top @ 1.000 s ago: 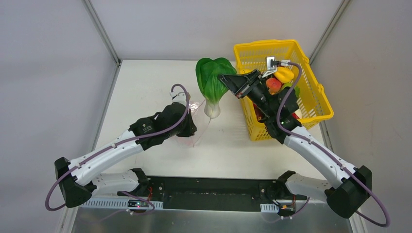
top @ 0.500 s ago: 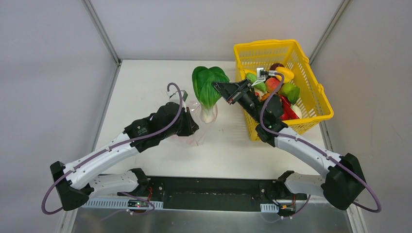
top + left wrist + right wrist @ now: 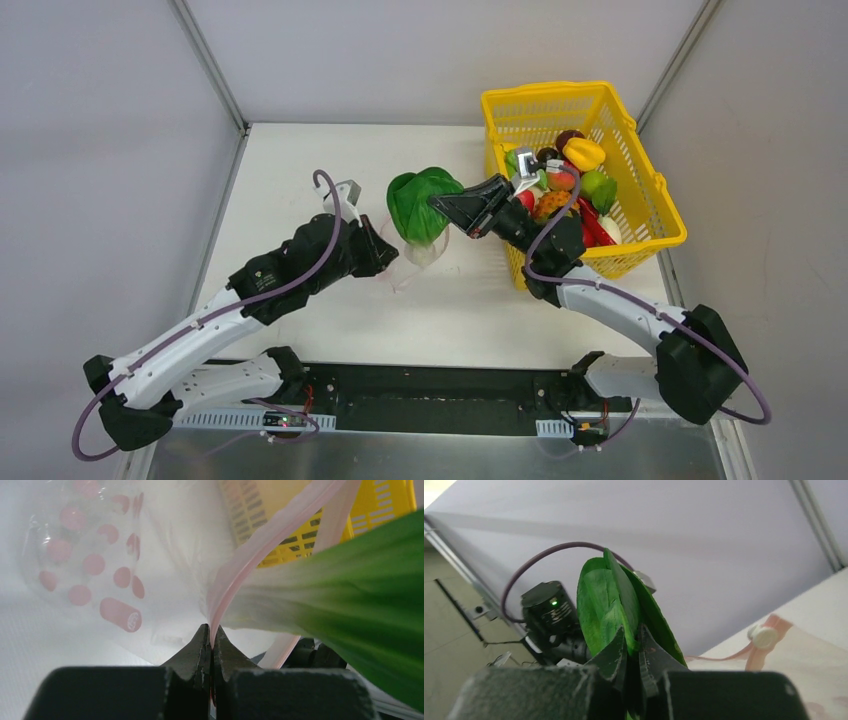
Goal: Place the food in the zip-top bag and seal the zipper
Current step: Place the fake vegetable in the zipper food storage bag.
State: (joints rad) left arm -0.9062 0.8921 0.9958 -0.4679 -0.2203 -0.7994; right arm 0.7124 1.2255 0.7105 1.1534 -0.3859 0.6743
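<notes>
My left gripper (image 3: 378, 257) is shut on the pink zipper strip (image 3: 260, 550) of the clear, pink-dotted zip-top bag (image 3: 400, 268) and holds its mouth up and open. My right gripper (image 3: 437, 207) is shut on a green toy bok choy (image 3: 420, 205); its jaws pinch one leaf (image 3: 611, 605). The bok choy's white stem end (image 3: 420, 250) sits in the bag's mouth, seen close in the left wrist view (image 3: 350, 605). The bag's white slider (image 3: 765, 636) shows in the right wrist view.
A yellow lattice basket (image 3: 660, 200) stands at the back right with several toy fruits and vegetables in it, among them a yellow pepper (image 3: 584, 154) and a red chilli (image 3: 594, 226). Grey walls enclose the white table (image 3: 300, 170).
My right gripper has carried the bok choy left and down from beside the basket into the bag's mouth. My left gripper has shifted left and lifted the bag's edge.
</notes>
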